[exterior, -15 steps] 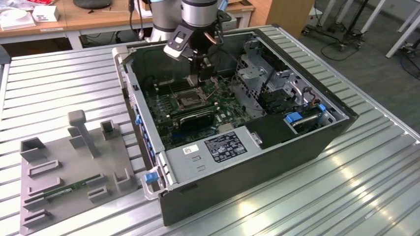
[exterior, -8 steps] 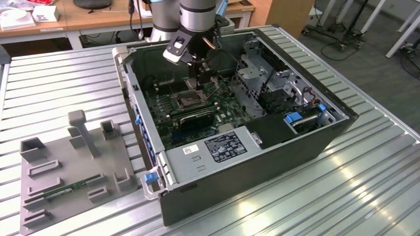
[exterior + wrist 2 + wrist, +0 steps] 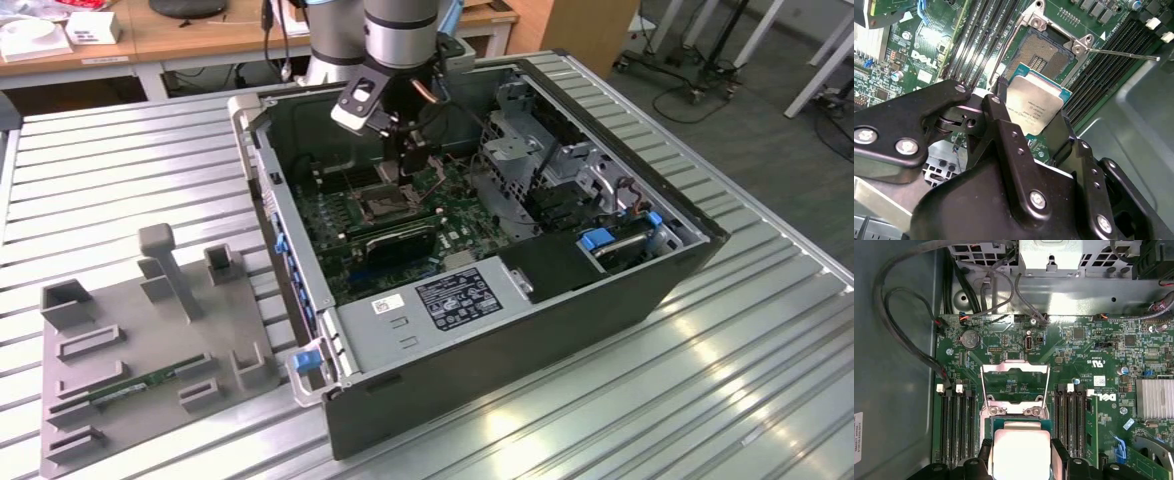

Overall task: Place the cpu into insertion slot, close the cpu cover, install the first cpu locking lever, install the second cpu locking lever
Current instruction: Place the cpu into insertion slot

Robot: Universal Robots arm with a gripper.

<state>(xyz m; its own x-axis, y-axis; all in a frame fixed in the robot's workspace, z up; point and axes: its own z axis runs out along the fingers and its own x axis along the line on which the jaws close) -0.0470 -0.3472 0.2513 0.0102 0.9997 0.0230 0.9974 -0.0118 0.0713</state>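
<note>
My gripper (image 3: 1034, 114) is shut on the cpu (image 3: 1036, 102), a thin square chip with a silvery face, held by its edges between the two black fingers. In the second wrist view the chip hangs tilted a little above the insertion slot (image 3: 1043, 50), whose dark pin field lies open and bare. In the first wrist view the cpu (image 3: 1021, 452) covers most of the slot, and the cpu cover (image 3: 1015, 382), a silvery frame, stands flipped open just beyond it. A thin locking lever (image 3: 1124, 54) sticks out beside the socket, unlatched. In the exterior view the gripper (image 3: 407, 160) is low inside the case, over the slot (image 3: 378, 207).
Black memory slots (image 3: 956, 425) flank the socket on both sides (image 3: 1071, 420). A finned silver heatsink (image 3: 1154, 399) and loose cables (image 3: 904, 340) sit nearby. The case walls (image 3: 534, 330) enclose the board. A grey fixture tray (image 3: 94, 330) holding a green memory stick (image 3: 140, 385) lies outside.
</note>
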